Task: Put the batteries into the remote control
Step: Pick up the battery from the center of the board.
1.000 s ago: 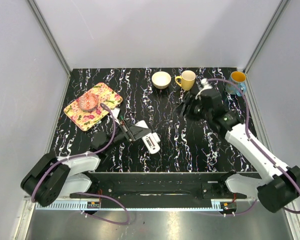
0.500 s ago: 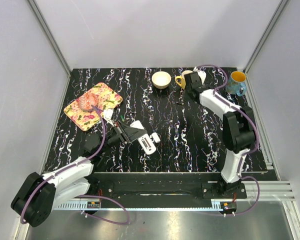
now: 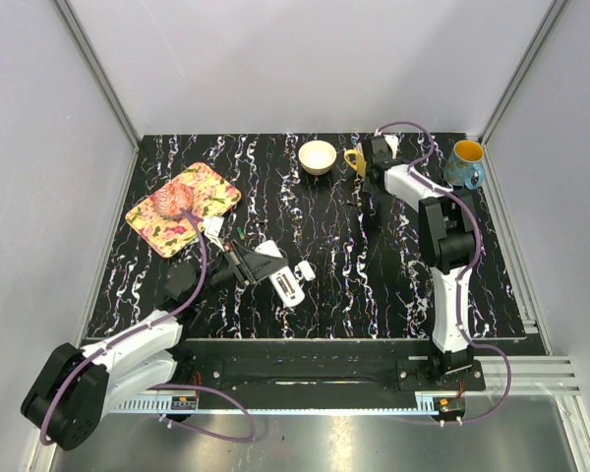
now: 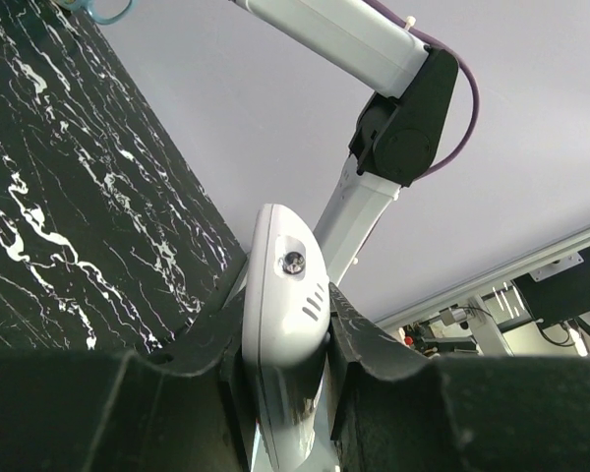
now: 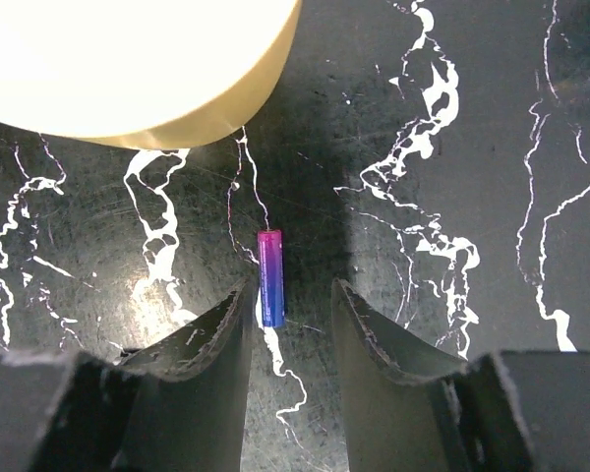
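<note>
Left claw (image 4: pixel 285 332) clenched on the white remote control (image 4: pixel 281 290) near the tabletop's (image 3: pixel 324 231) front. Right claw (image 5: pixel 292 292), jaws apart, straddles a purple battery (image 5: pixel 270 278) lying beside the yellow mug (image 5: pixel 128 59); loading seemingly not begun.

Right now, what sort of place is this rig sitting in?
Likely a lab robot test cell, not a home: plain grey panel walls on aluminium posts, a black marbled table, and the left arm and right arm bolted at its near edge.

A robotics lab cell: plain grey panel walls (image 3: pixel 305 59) in aluminium framing (image 3: pixel 98 74) enclose a black white-veined desk (image 3: pixel 324 256) with two cabled white-and-black robot arms (image 3: pixel 138 339) bolted on
</note>
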You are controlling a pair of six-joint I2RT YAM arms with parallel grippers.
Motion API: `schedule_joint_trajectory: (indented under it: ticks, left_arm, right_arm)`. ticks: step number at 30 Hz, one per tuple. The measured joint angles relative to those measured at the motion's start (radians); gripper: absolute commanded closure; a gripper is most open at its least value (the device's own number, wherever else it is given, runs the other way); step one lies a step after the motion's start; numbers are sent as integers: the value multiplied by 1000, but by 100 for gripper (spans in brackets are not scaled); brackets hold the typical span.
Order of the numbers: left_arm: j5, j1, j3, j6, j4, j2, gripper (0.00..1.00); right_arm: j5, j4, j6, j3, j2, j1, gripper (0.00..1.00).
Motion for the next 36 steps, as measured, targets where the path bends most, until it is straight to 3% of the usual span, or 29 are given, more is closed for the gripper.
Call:
schedule_joint_trajectory:
  ticks: [7, 17, 24, 27, 36]
  left_arm:
    - [8, 0, -1, -1, 10, 34, 100]
    - [14, 0, -1, -1, 16, 48, 100]
    - [14, 0, -1, -2, 19, 65, 100]
    - [15, 0, -1, -5, 25, 71, 100]
    - [15, 1, -6, -14, 42, 69, 100]
  right_arm:
    - [-26, -17, -31, 71, 59, 0, 59]
    - [-37, -24, -50, 103, 115, -5, 68]
    - [-51, -24, -46, 103, 116, -5, 85]
    - [-52, -21, -36, 98, 115, -6, 99]
    - [-60, 22, 54, -130, -41, -11, 100]
